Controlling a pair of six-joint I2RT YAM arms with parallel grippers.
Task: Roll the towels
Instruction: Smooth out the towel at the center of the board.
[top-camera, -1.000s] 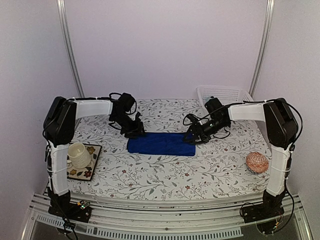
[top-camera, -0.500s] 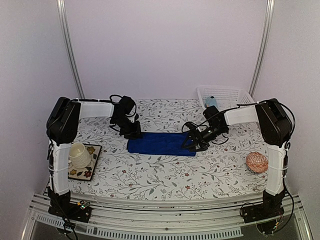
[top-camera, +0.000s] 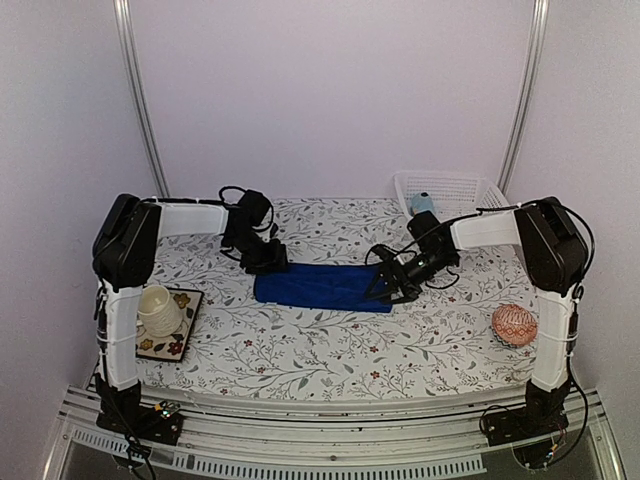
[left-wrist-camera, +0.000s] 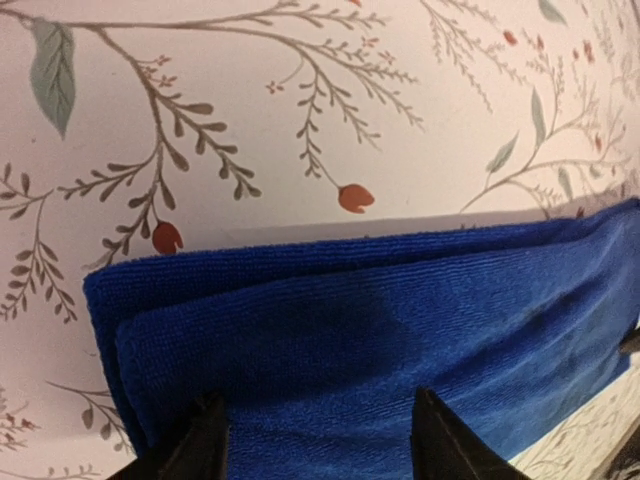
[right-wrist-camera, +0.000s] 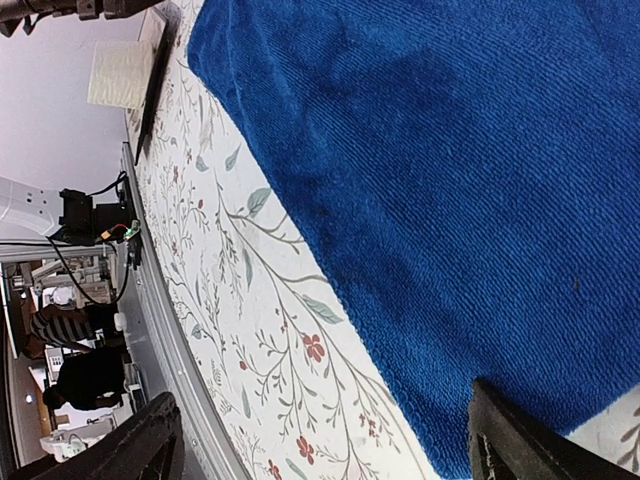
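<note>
The long royal-blue towel (top-camera: 322, 287) lies folded flat in the middle of the table. My left gripper (top-camera: 268, 260) hovers at its far left corner. In the left wrist view its fingertips (left-wrist-camera: 205, 448) stand apart over the layered blue cloth (left-wrist-camera: 400, 330), with nothing pinched between them. My right gripper (top-camera: 386, 287) is low at the towel's right end. It is wide open in the right wrist view, one finger (right-wrist-camera: 520, 440) over the towel's edge (right-wrist-camera: 450, 180), the other over the bare tablecloth. The smaller light-blue towel (top-camera: 422, 203) sits in the white basket.
A white basket (top-camera: 460, 188) stands at the back right. A round pink-red patterned ball (top-camera: 515, 325) lies near the right arm's upright. A cream cup (top-camera: 158, 308) on a floral coaster sits at the front left.
My right gripper has shifted slightly at the towel's right end and opened wider, uncovering the light-blue towel in the basket. The left gripper has barely shifted.
</note>
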